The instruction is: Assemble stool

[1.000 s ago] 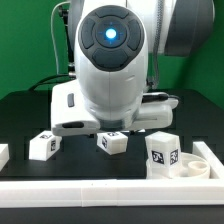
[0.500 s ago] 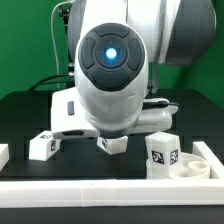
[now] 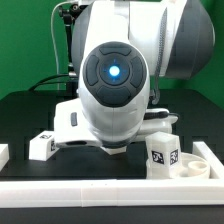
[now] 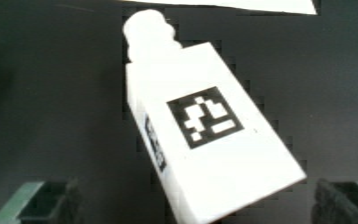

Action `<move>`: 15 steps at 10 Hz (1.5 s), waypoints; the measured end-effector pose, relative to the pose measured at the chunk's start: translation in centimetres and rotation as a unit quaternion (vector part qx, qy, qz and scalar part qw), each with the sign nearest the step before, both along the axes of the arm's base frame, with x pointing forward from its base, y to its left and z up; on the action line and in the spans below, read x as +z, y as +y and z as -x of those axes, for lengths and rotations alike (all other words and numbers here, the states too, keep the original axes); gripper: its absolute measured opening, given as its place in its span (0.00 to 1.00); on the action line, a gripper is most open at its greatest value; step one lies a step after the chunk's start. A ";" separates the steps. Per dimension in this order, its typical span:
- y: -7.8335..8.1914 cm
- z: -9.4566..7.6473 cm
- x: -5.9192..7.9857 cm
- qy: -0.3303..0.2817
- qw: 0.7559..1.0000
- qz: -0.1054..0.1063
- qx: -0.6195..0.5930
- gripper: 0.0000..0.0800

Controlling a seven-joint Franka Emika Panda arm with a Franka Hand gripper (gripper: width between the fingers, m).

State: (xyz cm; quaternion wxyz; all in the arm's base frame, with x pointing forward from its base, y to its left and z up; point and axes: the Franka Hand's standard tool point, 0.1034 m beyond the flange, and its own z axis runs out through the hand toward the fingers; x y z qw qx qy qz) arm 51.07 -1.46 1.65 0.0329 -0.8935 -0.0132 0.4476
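The arm had descended, hiding the middle leg from the exterior view. The leg lay flat on the dark surface, one end between the wide-spread fingers, ungripped. A grasp appeared imminent.

A robot arm fills most of the exterior view. Its shell is glossy white, smooth and bulbous, like a fat rounded barrel. Set into its near face is a round black cap edged by a grey ring, with a small light glowing pale blue at its centre. High on the exterior view's right, a darker grey curved segment meets the white shell. Low on the exterior view's left, a white box-shaped housing juts out. Thin black cables run behind on that side. The wrist view shows two dark, blurred fingers.
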 end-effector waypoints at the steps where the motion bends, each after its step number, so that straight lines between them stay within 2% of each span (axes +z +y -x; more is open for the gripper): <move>1: -0.1 0.2 -0.4 -0.001 1.000 0.001 -0.001 0.81; 3: -0.2 0.3 -0.9 -0.004 1.000 0.002 -0.001 0.81; 5: -0.2 0.4 -0.9 -0.004 1.000 0.002 -0.001 0.47; 6: -0.3 0.4 -0.9 -0.004 1.000 0.002 -0.002 0.47; 7: -0.3 0.4 -0.9 -0.004 1.000 0.002 -0.002 0.30; 8: -0.4 0.4 -0.9 -0.004 1.000 0.002 -0.003 0.09; 9: -0.5 0.3 -0.9 -0.004 1.000 0.002 -0.004 0.03; 10: -0.6 0.1 -0.6 -0.006 1.000 0.002 -0.005 0.03; 11: -0.8 -0.5 0.2 -0.011 1.000 0.002 -0.006 0.01; 12: -0.8 -0.8 1.7 -0.010 1.000 0.000 -0.007 0.00; 14: 0.3 -2.2 6.0 -0.026 1.000 0.004 -0.010 0.00; 15: 0.9 -2.7 7.6 -0.034 0.999 0.006 -0.009 0.00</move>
